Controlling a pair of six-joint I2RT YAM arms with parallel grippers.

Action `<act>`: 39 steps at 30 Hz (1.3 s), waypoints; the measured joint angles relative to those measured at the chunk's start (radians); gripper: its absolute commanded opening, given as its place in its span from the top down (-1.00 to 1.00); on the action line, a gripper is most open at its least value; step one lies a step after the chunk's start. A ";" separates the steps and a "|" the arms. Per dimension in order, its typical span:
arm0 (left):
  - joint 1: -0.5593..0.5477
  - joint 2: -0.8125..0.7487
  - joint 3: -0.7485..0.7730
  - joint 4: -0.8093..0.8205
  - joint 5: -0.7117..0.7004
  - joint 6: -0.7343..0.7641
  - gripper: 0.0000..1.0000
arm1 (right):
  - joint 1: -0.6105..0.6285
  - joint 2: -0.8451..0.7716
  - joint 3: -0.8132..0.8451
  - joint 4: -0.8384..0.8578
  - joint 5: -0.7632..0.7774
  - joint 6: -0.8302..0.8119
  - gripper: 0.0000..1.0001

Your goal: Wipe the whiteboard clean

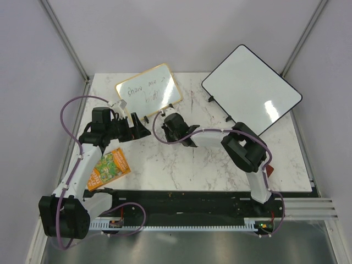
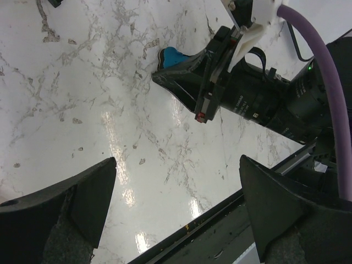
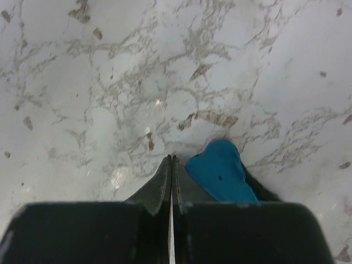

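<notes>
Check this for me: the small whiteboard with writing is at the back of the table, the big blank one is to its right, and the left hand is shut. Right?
The left hand is open, not shut: the left wrist view shows its fingers wide apart. The rest stands: small whiteboard with writing at the back, big blank one to its right.

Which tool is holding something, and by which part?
Left tool: open, empty. Right tool: shut; small blue piece sits against one finger's outer side; hold unclear.
</notes>
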 measured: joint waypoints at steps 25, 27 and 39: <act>0.033 0.000 -0.002 0.002 0.026 0.001 -0.97 | -0.001 -0.204 0.026 -0.103 0.190 -0.090 -0.61; 0.035 0.000 -0.002 0.002 0.028 0.001 -0.97 | -0.001 -0.210 0.023 -0.106 0.212 -0.088 -0.58; 0.039 0.000 -0.005 0.005 0.033 0.001 -0.97 | -0.019 -0.122 -0.011 -0.137 0.240 -0.041 -0.48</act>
